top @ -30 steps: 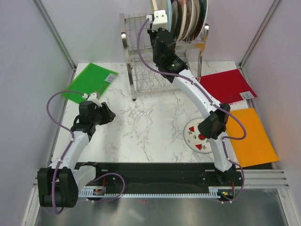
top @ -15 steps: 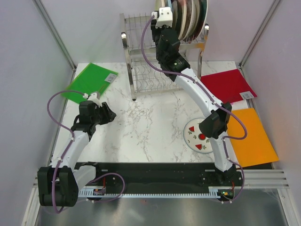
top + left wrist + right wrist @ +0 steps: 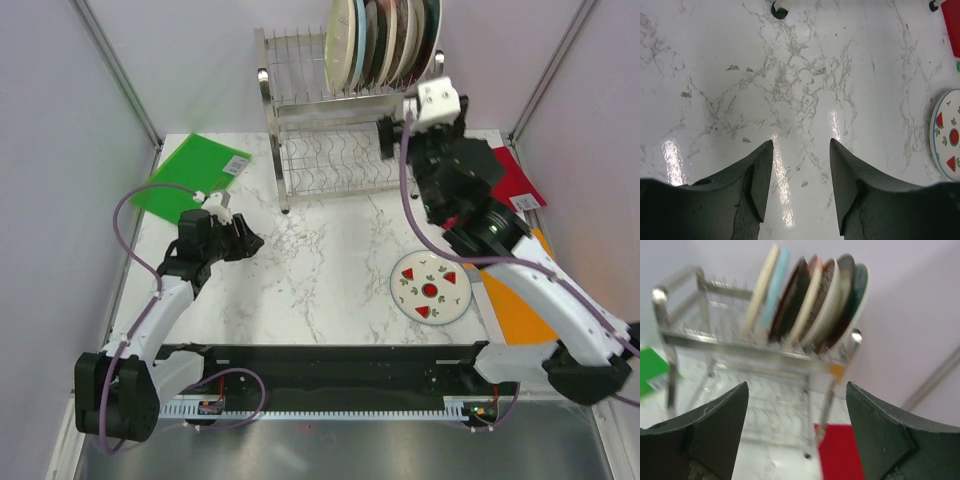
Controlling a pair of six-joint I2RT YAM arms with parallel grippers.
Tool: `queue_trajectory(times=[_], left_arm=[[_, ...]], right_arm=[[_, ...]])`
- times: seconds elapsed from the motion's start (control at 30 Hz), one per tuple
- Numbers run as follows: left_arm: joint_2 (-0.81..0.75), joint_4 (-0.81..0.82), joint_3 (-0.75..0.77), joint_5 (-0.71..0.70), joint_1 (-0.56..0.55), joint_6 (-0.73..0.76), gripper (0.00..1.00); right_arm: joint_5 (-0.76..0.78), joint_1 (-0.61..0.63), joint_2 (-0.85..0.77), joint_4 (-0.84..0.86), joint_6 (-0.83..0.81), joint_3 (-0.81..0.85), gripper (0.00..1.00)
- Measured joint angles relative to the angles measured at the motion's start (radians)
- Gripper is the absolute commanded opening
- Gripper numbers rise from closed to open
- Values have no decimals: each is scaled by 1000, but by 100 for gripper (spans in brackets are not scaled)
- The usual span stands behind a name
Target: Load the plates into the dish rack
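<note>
Already the dish rack (image 3: 320,160) holds a row of plates (image 3: 385,40) on edge in its upper slots, wires keeping them upright. The watermelon plate (image 3: 430,287) lies flat on the table (image 3: 320,260), likely next. The right gripper (image 3: 795,405), facing the rack, gapes empty, and the left gripper (image 3: 801,150) hovers part-open, empty.

Overhead camera: high above and behind both arms, looking down on the whole table (image 3: 320,250). Left wrist camera: close over the tabletop, facing steeply down. It shares the watermelon plate (image 3: 946,136) with the overhead view. Right wrist camera: raised, facing roughly level at the dish rack (image 3: 755,351), somewhat blurred. It shares the rack and the red mat (image 3: 837,450) with the overhead view.
</note>
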Motion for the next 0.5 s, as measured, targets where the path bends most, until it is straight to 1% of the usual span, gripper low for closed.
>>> queue_trajectory(times=[0.07,0.1,0.13,0.17,0.2,0.27,0.3,0.33,0.37,0.4,0.43,0.5], left_arm=[[-17,0,0,-3,0,0,55],[-28,0,0,-3,0,1,55],[-35,0,0,-3,0,1,54],[-43,0,0,-4,0,1,54],[-52,0,0,-3,0,1,54],[-65,0,0,-3,0,1,54],[-71,-1,0,-3,0,1,54],[-75,-2,-1,-3,0,1,54],[-79,-4,-1,-3,0,1,53],[-83,-5,-2,-3,0,1,54],[-87,-7,-2,-3,0,1,53],[-91,-12,-3,-3,0,1,53]], right_arm=[[-19,-17,-128,-87,-60,-129,84],[-39,-30,-188,-161,-86,-195,82],[-53,-40,-214,-227,-98,-232,72],[-90,-63,-223,-312,-105,-264,69],[-137,-89,-211,-389,-106,-286,68],[-273,-192,-138,-555,-93,-328,69],[-333,-214,-115,-611,-91,-357,69],[-367,-257,-65,-653,-91,-384,65],[-431,-288,-32,-707,-99,-438,58],[-469,-298,-20,-750,-107,-476,54],[-513,-301,-18,-800,-116,-521,45],[-597,-297,-29,-875,-145,-594,43]])
